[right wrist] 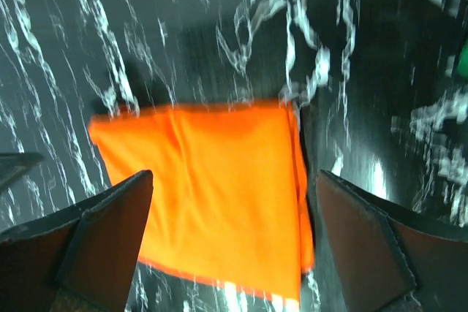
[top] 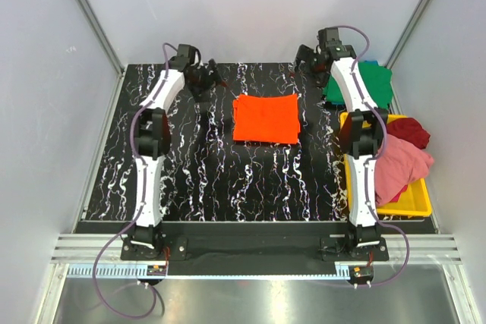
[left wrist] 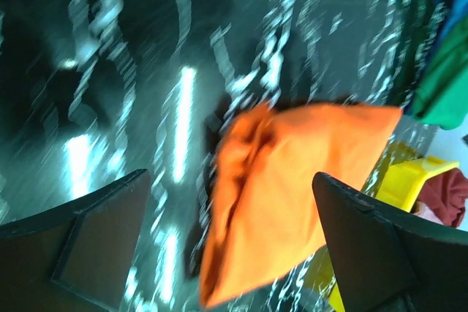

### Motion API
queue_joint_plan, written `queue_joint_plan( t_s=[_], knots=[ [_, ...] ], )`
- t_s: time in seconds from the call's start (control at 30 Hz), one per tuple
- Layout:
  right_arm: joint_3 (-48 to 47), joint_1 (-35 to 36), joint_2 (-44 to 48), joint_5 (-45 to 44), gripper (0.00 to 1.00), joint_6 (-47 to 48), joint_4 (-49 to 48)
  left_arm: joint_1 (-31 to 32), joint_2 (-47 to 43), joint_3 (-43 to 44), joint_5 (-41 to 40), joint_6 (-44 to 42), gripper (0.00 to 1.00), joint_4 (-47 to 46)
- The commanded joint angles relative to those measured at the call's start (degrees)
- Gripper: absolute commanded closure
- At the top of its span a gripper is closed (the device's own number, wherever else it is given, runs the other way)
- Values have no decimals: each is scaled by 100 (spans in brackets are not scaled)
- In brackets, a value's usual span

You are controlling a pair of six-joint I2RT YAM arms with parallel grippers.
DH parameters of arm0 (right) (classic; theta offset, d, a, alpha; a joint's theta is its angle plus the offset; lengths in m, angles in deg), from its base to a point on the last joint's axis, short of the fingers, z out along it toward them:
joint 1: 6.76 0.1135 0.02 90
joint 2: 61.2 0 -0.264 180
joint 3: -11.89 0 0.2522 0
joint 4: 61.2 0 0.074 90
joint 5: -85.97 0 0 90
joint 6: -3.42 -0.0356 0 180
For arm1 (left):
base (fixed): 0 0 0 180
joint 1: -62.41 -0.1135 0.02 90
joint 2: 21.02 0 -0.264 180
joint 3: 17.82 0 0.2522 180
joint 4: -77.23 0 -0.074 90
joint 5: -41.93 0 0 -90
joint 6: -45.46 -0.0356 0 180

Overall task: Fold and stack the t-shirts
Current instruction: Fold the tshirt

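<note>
Orange t-shirt [top: 265, 117] is folded into a flat, roughly square packet and lies on the black marbled worktop [top: 190, 172], about mid-width and toward the far half. No tool is on it.

Left tool [top: 206, 77] sits off the packet's far-left corner, clear of the cloth. In the left wrist view the left tool [left wrist: 230, 180] has its jaws spread wide with nothing gripped, and the orange t-shirt [left wrist: 292, 188] lies on the worktop beyond them. That view is motion-blurred.

Right tool [top: 307, 56] sits off the far-right corner, also clear. In the right wrist view the right tool [right wrist: 234, 177] is likewise wide open and empty, with the orange t-shirt [right wrist: 219, 188] flat below it. Layered fold edges show along the packet's right side there.

Can't tell from any view how high either tool is above the worktop.

Other shirts:
- Green t-shirt [top: 372, 85] is folded at the far-right corner of the worktop, partly behind the right arm.
- Blue t-shirt [top: 370, 62] shows only as a sliver at the green one's far edge, touching it. Can't tell whether it is folded.
- Dark red t-shirt [top: 410, 133] and pink t-shirt [top: 399, 168] are bunched, unfolded, in the yellow tray [top: 410, 204] at the right edge, with the pink one spilling over the tray's right rim.
</note>
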Motion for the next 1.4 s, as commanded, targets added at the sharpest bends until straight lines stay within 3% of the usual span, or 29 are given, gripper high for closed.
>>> queue_joint_plan(
  t_s=[0.0, 0.17, 0.3, 0.43, 0.67, 1.03, 1.2, 1.37],
  knots=[
    [1170, 156, 1198, 308, 0, 103, -160, 166, -1633, -900, -294, -163, 1, -240],
    [4270, 218, 2702, 1283, 2, -283, -2076, 649, -2408, -2034, -690, -593, 5, -293],
    [5471, 227, 2993, 2404, 5, -564, -3113, 1158, -2611, -2694, -1016, -682, 9, -398],
    [6340, 227, 2871, 3243, 8, -820, -4255, 1283, -2673, -3695, -657, -420, 17, -1432],
    [7326, 227, 2510, 2867, 12, -706, -4583, 1353, -2269, -4145, -313, -339, 19, -1989],
    [9065, 271, 2904, 2023, 15, -820, -4636, 1344, -2725, -6015, -1393, -436, 23, -2015],
    [9349, 341, 3511, 2171, 13, -803, -4444, 1318, -3890, -6589, -2061, -576, 24, -1516],
    [8647, 394, 4451, 2024, 4, -460, -3503, 1318, -5395, -6625, -2431, -919, 16, -391]
  ],
)
